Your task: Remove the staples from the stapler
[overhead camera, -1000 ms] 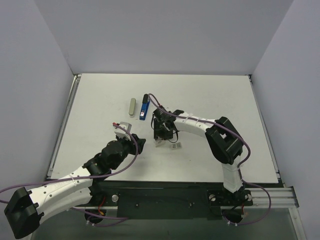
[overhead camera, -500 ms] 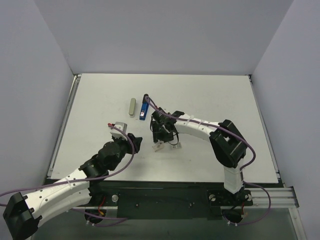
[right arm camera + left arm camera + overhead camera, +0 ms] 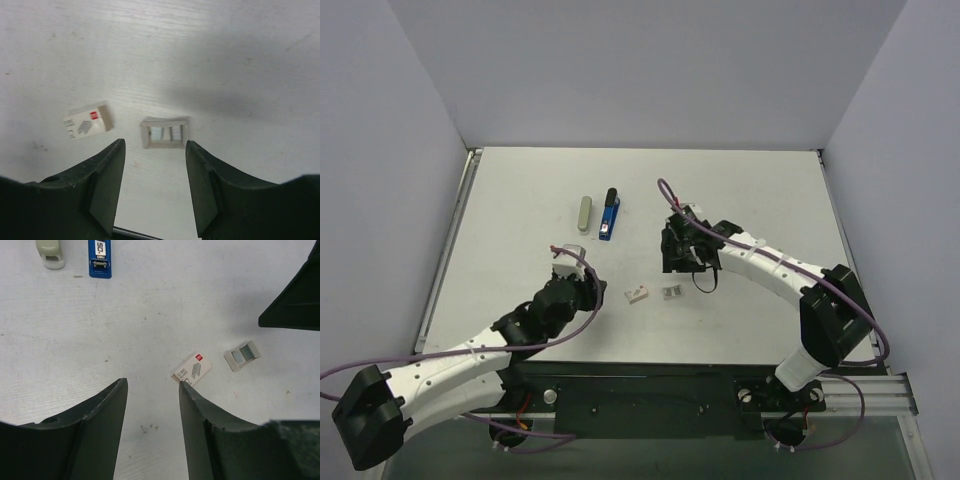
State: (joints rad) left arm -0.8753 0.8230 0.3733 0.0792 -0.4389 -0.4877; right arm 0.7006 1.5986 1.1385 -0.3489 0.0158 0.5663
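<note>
The blue stapler [image 3: 610, 213] [image 3: 100, 259] lies at the back middle of the table, next to a grey stapler-sized object [image 3: 584, 213] [image 3: 50, 252]. My left gripper [image 3: 588, 290] [image 3: 152, 385] is open and empty, low over the table, its right fingertip just short of a white box sleeve [image 3: 637, 294] [image 3: 192, 371]. A few tiny dark-grey specks [image 3: 149, 428], seemingly loose staples, lie between its fingers. My right gripper [image 3: 682, 262] [image 3: 155, 145] is open and empty, raised clear of an open white tray [image 3: 672, 292] [image 3: 165, 133] that holds grey staple strips.
Grey walls stand round the white table [image 3: 760, 200] on three sides. The box sleeve [image 3: 87, 120] and tray lie side by side between the two grippers. The arm bases and a black rail [image 3: 650, 395] run along the near edge.
My right gripper has pulled back to the right, off the sleeve and tray, its jaws a little wider. The left arm shifted slightly.
</note>
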